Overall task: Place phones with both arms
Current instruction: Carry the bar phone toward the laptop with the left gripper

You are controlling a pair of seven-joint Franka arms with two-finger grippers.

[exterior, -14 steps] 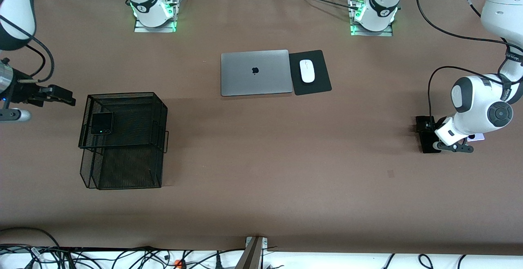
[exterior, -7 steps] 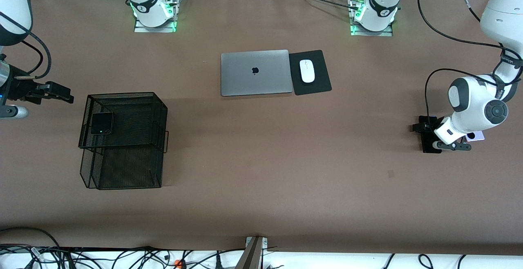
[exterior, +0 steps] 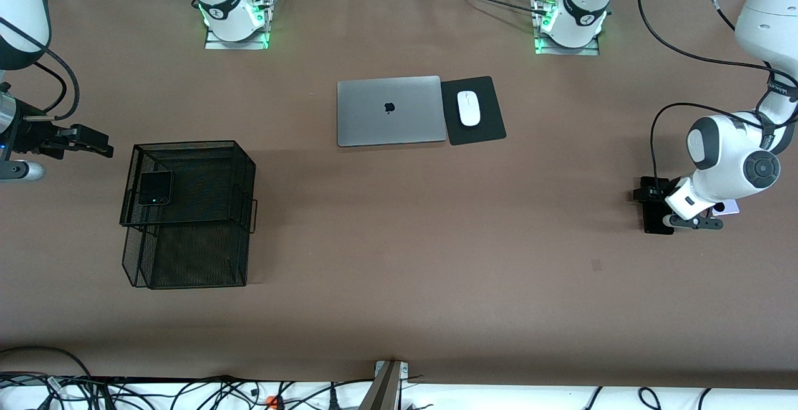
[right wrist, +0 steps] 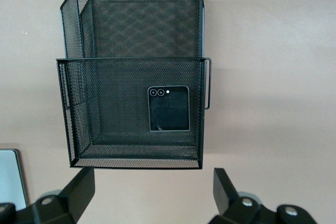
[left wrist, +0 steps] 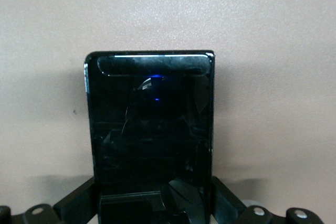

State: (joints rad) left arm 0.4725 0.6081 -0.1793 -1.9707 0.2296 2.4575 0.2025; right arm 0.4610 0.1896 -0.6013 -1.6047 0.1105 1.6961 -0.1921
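Note:
The long black slab phone point(exterior: 654, 218) lies on the table at the left arm's end. My left gripper point(exterior: 650, 200) is low over it, and in the left wrist view its fingers point(left wrist: 77, 203) press both long edges of the slab point(left wrist: 151, 124). The lavender phone point(exterior: 727, 207) lies beside the slab, mostly hidden under the left arm. The small black folded phone point(exterior: 154, 187) lies in the upper tray of a black mesh basket point(exterior: 187, 146). My right gripper point(exterior: 100, 147) hangs open and empty over the table beside the basket. In the right wrist view point(right wrist: 152, 184) it looks down on the folded phone point(right wrist: 168, 108).
The two-tier mesh basket point(right wrist: 131, 59) stands at the right arm's end of the table. A closed grey laptop point(exterior: 391, 109) and a white mouse point(exterior: 469, 108) on a black pad point(exterior: 483, 124) lie mid-table near the bases. Cables run along the table's near edge.
The left arm's wrist shifted slightly over the black slab. The right gripper rose a little beside the basket. No phone has visibly moved.

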